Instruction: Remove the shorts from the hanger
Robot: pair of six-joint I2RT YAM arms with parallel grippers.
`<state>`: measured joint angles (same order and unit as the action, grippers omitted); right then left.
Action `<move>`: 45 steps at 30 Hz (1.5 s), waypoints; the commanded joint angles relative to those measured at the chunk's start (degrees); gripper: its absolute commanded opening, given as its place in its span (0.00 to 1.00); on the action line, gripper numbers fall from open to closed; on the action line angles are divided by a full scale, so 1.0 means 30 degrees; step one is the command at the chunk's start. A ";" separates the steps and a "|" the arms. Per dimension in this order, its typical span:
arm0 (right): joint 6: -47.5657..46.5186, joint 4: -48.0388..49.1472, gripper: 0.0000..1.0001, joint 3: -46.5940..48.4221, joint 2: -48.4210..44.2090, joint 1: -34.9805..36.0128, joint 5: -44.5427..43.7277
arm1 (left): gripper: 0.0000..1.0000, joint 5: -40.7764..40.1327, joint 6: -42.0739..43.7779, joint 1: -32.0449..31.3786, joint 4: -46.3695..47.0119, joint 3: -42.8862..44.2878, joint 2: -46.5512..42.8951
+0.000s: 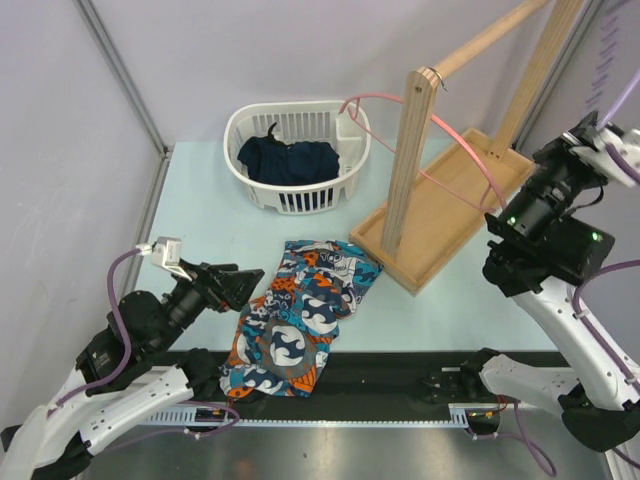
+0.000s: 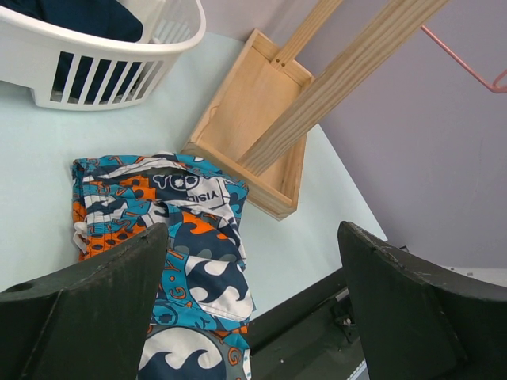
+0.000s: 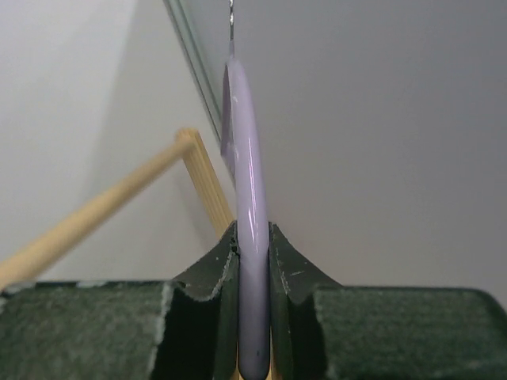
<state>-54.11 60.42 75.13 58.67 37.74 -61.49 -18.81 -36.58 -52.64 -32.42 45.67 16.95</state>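
The shorts [image 1: 300, 320] lie flat on the table, off the hanger, with their lower end over the black strip at the near edge. They also show in the left wrist view [image 2: 182, 237]. My left gripper [image 1: 240, 285] is open and empty just left of the shorts, its wide-apart jaws [image 2: 249, 309] above their left edge. My right gripper [image 1: 598, 130] is raised at the far right and is shut on the lavender hanger [image 1: 622, 103]. In the right wrist view the hanger [image 3: 247, 198] stands edge-on, clamped between the fingers, its metal hook at the top.
A white laundry basket [image 1: 245, 130] at the back holds a dark navy garment [image 1: 290, 160]. A wooden rack [image 1: 440, 215] with a tray base and top rail stands at the right, with a pink hanger [image 1: 470, 150] on it.
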 commanded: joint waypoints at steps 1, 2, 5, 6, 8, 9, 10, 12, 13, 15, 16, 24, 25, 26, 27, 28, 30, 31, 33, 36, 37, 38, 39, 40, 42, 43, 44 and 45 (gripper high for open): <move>0.9001 -1.1269 0.00 0.0678 -0.1040 -0.3540 -0.0804 | 0.93 0.0234 -0.0171 -0.0060 0.0027 -0.0223 -0.0230; 1.1448 -1.3556 0.00 0.0678 -0.1304 -0.4309 -0.0279 | 0.93 0.0234 -0.0171 -0.0060 0.0027 -0.0281 -0.0259; 1.7876 -2.0915 0.00 0.0678 -0.1920 -0.7263 0.2794 | 0.93 0.0263 -0.0112 -0.0060 -0.0031 -0.0341 -0.0347; 1.8875 -2.3310 0.00 0.0678 -0.1980 -0.8117 0.3847 | 0.93 0.0292 -0.0112 -0.0060 -0.0061 -0.0341 -0.0347; 2.1040 -2.5055 0.00 0.0649 -0.2039 -1.0192 0.7829 | 0.93 0.0380 -0.0054 -0.0060 -0.0148 -0.0312 -0.0318; 2.1633 -2.6339 0.00 0.0678 -0.1981 -1.0873 0.8973 | 0.93 0.0468 0.0062 -0.0060 -0.0178 -0.0311 -0.0318; 2.1987 -2.6874 0.00 0.0678 -0.1893 -1.1546 1.1653 | 0.94 0.0527 0.0093 -0.0060 -0.0236 -0.0282 -0.0318; 2.2633 -2.8073 0.00 0.0678 -0.1513 -1.3679 1.5524 | 0.94 0.0702 0.0297 -0.0060 -0.0354 -0.0224 -0.0114; 2.2751 -2.8342 0.00 0.0678 -0.1424 -1.3982 1.6359 | 0.94 0.0761 0.0356 -0.0060 -0.0441 -0.0223 -0.0055; 2.2782 -2.8926 0.00 0.0766 -0.0927 -1.4596 1.9567 | 0.94 0.1023 0.0444 -0.0060 -0.0529 -0.0194 0.0208; 2.2811 -2.9191 0.00 0.1114 -0.0635 -1.4832 2.0692 | 0.94 0.1112 0.0444 -0.0060 -0.0559 -0.0194 0.0296; 2.2898 -2.8960 0.00 0.3601 0.1968 -1.6152 2.8981 | 0.94 0.1699 0.0679 -0.0060 -0.0501 -0.0281 0.0532; 2.2899 -2.9105 0.00 0.4188 0.2381 -1.6269 2.9603 | 0.94 0.1815 0.0650 -0.0060 -0.0529 -0.0282 0.0532; 2.2899 -2.9193 0.00 0.5470 0.2820 -1.6299 3.0161 | 0.94 0.1903 0.0679 -0.0060 -0.0501 -0.0311 0.0561; 2.2841 -2.9223 0.00 0.6063 0.3143 -1.6299 3.1181 | 0.95 0.2078 0.0766 -0.0060 -0.0471 -0.0398 0.0590; 2.2666 -2.9310 0.00 0.6649 0.3872 -1.6299 3.1481 | 0.95 0.2486 0.0825 -0.0060 -0.0413 -0.0428 0.0764; 2.2344 -2.9980 0.00 0.8663 0.4549 -1.6329 3.2067 | 0.95 0.2810 0.0913 -0.0060 -0.0383 -0.0458 0.0999; 2.2168 -3.0304 0.00 0.9401 0.5278 -1.6329 3.2186 | 0.95 0.2986 0.0942 -0.0060 -0.0383 -0.0458 0.1232; 2.2020 -3.0629 0.00 1.0690 0.5752 -1.6387 3.2595 | 0.95 0.3397 0.1088 -0.0060 -0.0325 -0.0458 0.1381; 2.2166 -3.0426 0.00 1.1369 0.5901 -1.6475 3.2569 | 0.95 0.3574 0.1264 -0.0060 -0.0383 -0.0312 0.1556; 2.2195 -3.0453 0.00 1.1372 0.5785 -1.6475 3.2336 | 0.95 0.3574 0.1323 -0.0060 -0.0412 -0.0224 0.1586; 2.2254 -3.0367 0.00 1.1169 0.5261 -1.6504 3.1986 | 0.95 0.3545 0.1410 -0.0060 -0.0499 -0.0165 0.1528; 2.2457 -2.9786 0.00 1.0819 0.4879 -1.6678 3.1461 | 0.95 0.3429 0.1440 -0.0060 -0.0529 -0.0194 0.1499; 2.2633 -2.9345 0.00 0.9771 0.4353 -1.6767 3.1310 | 0.95 0.3341 0.1441 -0.0060 -0.0559 -0.0223 0.1440; 2.3275 -2.8026 0.00 0.8740 0.3005 -1.7205 3.0901 | 0.96 0.3311 0.1412 -0.0060 -0.0443 -0.0340 0.1323; 2.3483 -2.7703 0.00 0.7720 0.2594 -1.7353 3.0783 | 0.95 0.3339 0.1382 -0.0060 -0.0413 -0.0399 0.1294; 2.3688 -2.7062 0.00 0.7304 0.2184 -1.7499 3.0694 | 0.96 0.3340 0.1353 -0.0060 -0.0354 -0.0457 0.1293; 2.3864 -2.6649 0.00 0.6806 0.1368 -1.7617 3.0577 | 0.96 0.3398 0.1324 -0.0060 -0.0296 -0.0487 0.1293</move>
<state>13.85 -29.21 99.53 70.17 -13.30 32.18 -9.69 -33.82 -52.64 -34.11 44.66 21.23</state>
